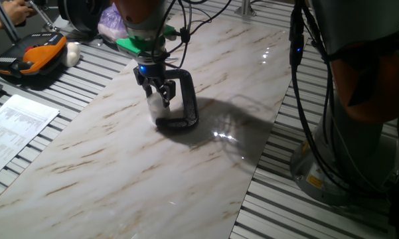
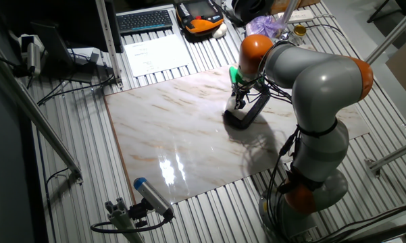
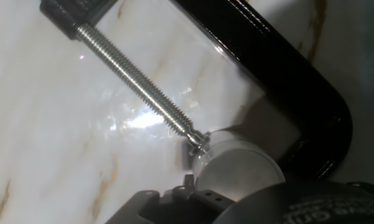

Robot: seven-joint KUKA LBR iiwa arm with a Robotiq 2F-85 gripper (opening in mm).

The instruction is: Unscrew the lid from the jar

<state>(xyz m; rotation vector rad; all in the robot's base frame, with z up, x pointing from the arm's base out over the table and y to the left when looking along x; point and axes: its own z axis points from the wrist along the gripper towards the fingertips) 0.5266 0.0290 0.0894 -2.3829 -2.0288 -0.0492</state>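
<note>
**A:** What do we count on the marble slab?

**B:** One jar, one lid, one black C-clamp and one gripper. In the fixed view where the arm enters from the top, all four sit together left of centre in the upper half of the frame.

**A:** And the jar itself?

**B:** We see it as a pale sliver under the fingers, inside the clamp's opening. In the hand view it lies low and right of centre — the lid a whitish disc facing the camera, the clamp's threaded metal screw running down from the upper left until its tip touches the jar's side. The clamp's black frame curves round the right of the picture.

**A:** How do the jaws stand?

**B:** About two-thirds open, drawn in around the top of the jar. Whether the pads actually press on the lid we cannot tell; in the hand view the fingers are cut off at the bottom edge, where a dark blurred mass covers the lower right.

**A:** The other fixed view?

**B:** There the cluster is upper right of centre, small — we make out the clamp and the gripper above it, but jar and lid are too small to separate. One sheet of paper lies beyond the slab's far edge.
</note>
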